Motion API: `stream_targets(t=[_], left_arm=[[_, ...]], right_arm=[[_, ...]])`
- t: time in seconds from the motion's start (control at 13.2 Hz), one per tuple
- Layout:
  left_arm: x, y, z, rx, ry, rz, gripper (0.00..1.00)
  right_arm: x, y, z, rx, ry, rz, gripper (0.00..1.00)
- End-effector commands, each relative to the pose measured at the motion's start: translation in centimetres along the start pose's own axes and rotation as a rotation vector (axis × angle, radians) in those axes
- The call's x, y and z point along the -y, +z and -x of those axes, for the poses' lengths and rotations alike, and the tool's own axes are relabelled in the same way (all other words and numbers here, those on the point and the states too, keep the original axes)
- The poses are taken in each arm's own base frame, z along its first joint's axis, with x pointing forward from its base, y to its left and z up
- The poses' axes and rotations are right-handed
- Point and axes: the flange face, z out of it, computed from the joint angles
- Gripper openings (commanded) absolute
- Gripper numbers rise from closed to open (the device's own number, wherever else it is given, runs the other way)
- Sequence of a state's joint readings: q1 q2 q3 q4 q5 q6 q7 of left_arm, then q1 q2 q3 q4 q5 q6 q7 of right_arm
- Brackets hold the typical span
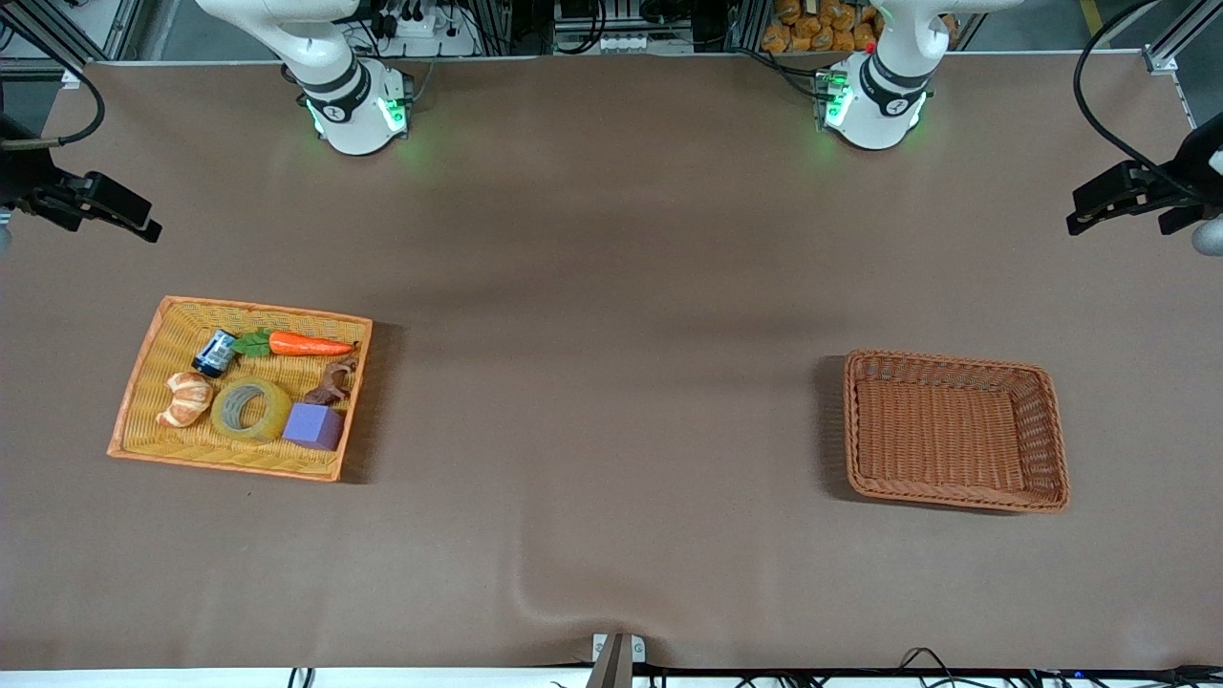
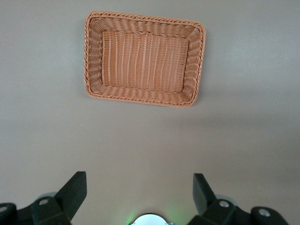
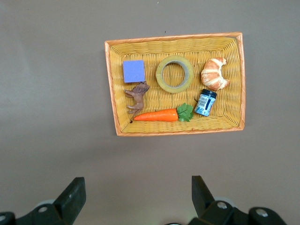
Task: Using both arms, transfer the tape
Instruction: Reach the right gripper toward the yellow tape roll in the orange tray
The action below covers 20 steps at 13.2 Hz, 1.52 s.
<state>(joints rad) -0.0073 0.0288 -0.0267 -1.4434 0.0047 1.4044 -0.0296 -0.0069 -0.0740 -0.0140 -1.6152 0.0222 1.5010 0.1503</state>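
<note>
The tape (image 1: pixel 250 409) is a yellowish translucent ring lying flat in the orange-rimmed yellow tray (image 1: pixel 143 368) toward the right arm's end of the table. In the right wrist view the tape (image 3: pixel 175 74) lies between a purple cube (image 3: pixel 133 71) and a croissant (image 3: pixel 214 74). My right gripper (image 3: pixel 138 190) is open and empty, high over bare table near its base, well apart from the tray; it shows at the edge of the front view (image 1: pixel 143 227). My left gripper (image 2: pixel 139 187) is open and empty, high over bare table; it shows at the other edge of the front view (image 1: pixel 1080 220).
The tray also holds a carrot (image 1: pixel 306 344), a small blue can (image 1: pixel 215 354), a brown toy animal (image 1: pixel 332 380), the croissant (image 1: pixel 186 398) and the purple cube (image 1: pixel 312 426). An empty brown wicker basket (image 1: pixel 955 497) stands toward the left arm's end, seen in the left wrist view (image 2: pixel 93 61).
</note>
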Motion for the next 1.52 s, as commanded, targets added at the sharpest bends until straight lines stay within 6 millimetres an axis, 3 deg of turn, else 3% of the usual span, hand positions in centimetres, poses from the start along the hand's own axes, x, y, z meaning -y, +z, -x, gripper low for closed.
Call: stream_targets(t=[0.0, 0.53, 0.76, 0.91, 1.14, 1.44], left_arm=[[-1.0, -0.3, -0.1, -0.013, -0.001, -0.005, 1.00], [-1.0, 1.2, -1.2, 0.014, -0.045, 0.007, 1.00], [-0.5, 1.1, -1.3, 0.000, -0.054, 0.021, 1.00], [-0.4, 1.1, -1.3, -0.001, -0.054, 0.020, 1.00], [-0.5, 1.0, -1.6, -0.017, -0.051, 0.021, 1.00], [-0.2, 0.9, -1.8, -0.036, -0.046, 0.017, 1.00]], right_arm=[[0.1, -0.3, 0.3, -0.011, -0.002, 0.012, 1.00], [-0.4, 0.3, -0.2, -0.002, -0.008, 0.013, 1.00], [-0.3, 2.0, -1.5, 0.022, -0.007, 0.018, 1.00], [-0.2, 5.6, -3.9, 0.064, -0.002, 0.027, 1.00], [-1.0, 14.0, -9.4, 0.089, 0.019, 0.033, 1.00], [-6.9, 25.5, -15.1, 0.076, -0.019, 0.019, 1.00]])
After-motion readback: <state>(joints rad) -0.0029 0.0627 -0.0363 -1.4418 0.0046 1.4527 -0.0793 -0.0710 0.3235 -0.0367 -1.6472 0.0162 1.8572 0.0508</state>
